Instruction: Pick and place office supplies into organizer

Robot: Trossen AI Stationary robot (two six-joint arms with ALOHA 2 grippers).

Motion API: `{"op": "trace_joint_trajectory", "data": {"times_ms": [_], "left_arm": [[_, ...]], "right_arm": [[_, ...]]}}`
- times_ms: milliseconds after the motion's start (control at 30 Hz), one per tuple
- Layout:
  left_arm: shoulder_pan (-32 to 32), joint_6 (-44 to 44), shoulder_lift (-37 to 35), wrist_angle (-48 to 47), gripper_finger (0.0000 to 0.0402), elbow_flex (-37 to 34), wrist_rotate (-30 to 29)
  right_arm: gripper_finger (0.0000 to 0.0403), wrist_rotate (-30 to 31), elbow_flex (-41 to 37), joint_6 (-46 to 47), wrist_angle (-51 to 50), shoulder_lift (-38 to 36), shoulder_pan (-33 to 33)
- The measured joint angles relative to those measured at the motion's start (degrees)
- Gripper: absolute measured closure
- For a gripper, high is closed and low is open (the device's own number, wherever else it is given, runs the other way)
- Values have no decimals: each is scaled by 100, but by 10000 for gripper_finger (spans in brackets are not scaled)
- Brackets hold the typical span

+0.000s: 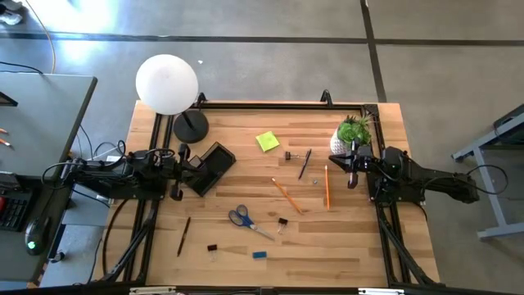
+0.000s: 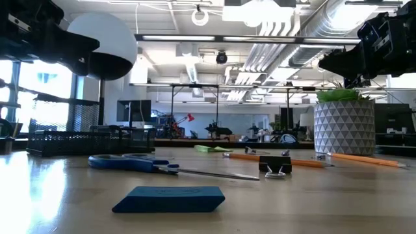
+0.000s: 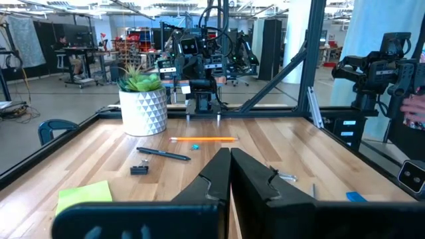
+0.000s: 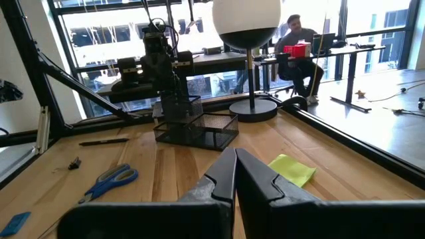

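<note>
Left pincer point(image 1: 174, 174) pressed together, hovering just beside organizer point(image 1: 211, 168), partly hiding its near edge; right pincer point(image 1: 353, 166) pressed together by plant point(image 1: 354, 131); scissors point(image 1: 244, 220), eraser point(image 1: 259, 255) lying mid-tabletop point(image 1: 344, 246)

Overhead cam looks straight down; low cam sits at table point(image 1: 344, 246) edge; my wrist cams face each other.

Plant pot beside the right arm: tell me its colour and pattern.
White faceted plant pot with a raised geometric triangle pattern; clearest in the low view.
</note>
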State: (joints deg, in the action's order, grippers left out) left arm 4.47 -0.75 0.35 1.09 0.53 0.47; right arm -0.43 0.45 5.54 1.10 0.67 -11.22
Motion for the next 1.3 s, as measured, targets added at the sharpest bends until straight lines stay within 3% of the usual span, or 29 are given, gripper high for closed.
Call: {"op": "trace_joint_trajectory", "data": {"times_ms": [167, 667, 1000, 1200, 1300], "left_arm": [[0, -603, -1, 1, 399, -1, 103], [0, -569, 0, 1, 401, -1, 103], [0, -699, 0, 101, 401, 0, 102], [0, -537, 0, 237, 401, 0, -179], [0, -567, 1, 424, 401, -1, -159]], "right_arm": [[402, 0, -1, 0, -2, 0, 2], [402, 0, -2, 107, 86, 0, 2], [402, 0, -1, 1531, 83, 0, 1], [402, 460, 0, 1219, 264, 0, 2], [402, 378, -2, 1219, 331, 35, 7]]}}
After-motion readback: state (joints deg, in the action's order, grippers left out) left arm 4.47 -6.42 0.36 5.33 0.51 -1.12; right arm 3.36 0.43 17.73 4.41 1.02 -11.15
